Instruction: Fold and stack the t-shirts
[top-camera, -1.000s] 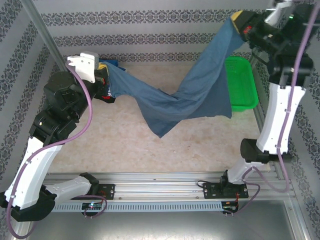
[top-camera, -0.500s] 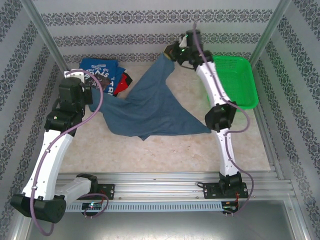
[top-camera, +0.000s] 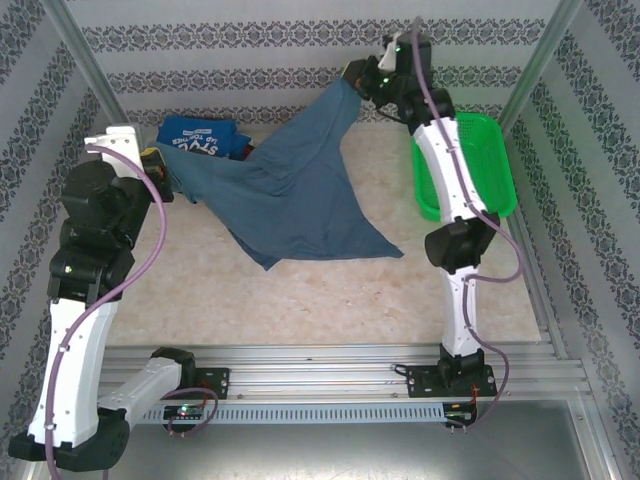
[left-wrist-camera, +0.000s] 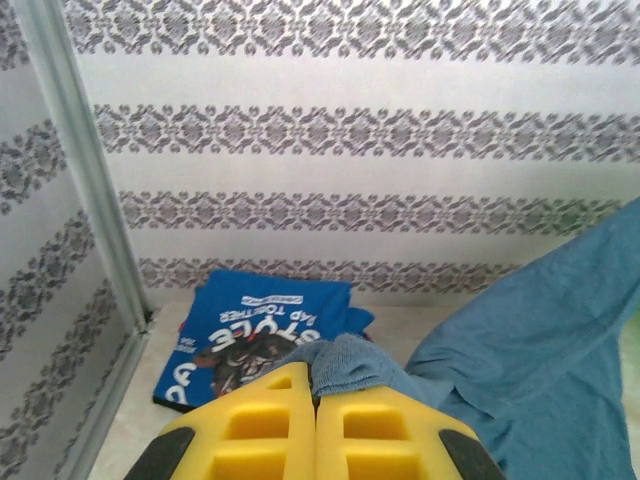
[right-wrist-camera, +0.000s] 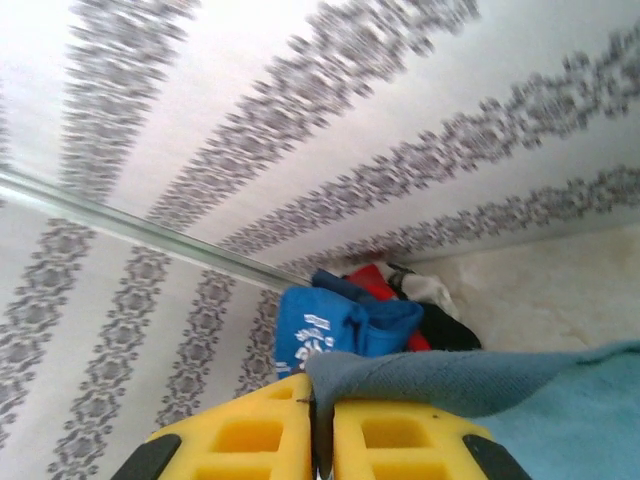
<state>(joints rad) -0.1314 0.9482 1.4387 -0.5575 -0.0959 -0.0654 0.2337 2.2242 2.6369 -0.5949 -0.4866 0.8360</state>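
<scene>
Above table (top-camera: 330, 290), one slate-blue shirt (top-camera: 300, 190) pinched by left gripper (left-wrist-camera: 315, 385), right gripper (right-wrist-camera: 320, 395), one basket (top-camera: 492, 160)

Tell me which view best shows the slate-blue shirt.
Top external: the whole slate-blue shirt shows, stretched between the left hand and right hand. The left wrist view shows a bunched corner and part of the body; the right wrist view, just a pinched edge.

**Shirt spans the upper frame**

The slate-blue cloth t-shirt (top-camera: 300, 195) stretches from the left end effector (top-camera: 165, 178), mid-left, to the right end effector (top-camera: 352, 76), top centre, drooping over the tabletop (top-camera: 330, 295). A bright blue printed t-shirt (top-camera: 198, 138) lies upper left, and a green plastic mesh basket (top-camera: 492, 150) upper right.
</scene>
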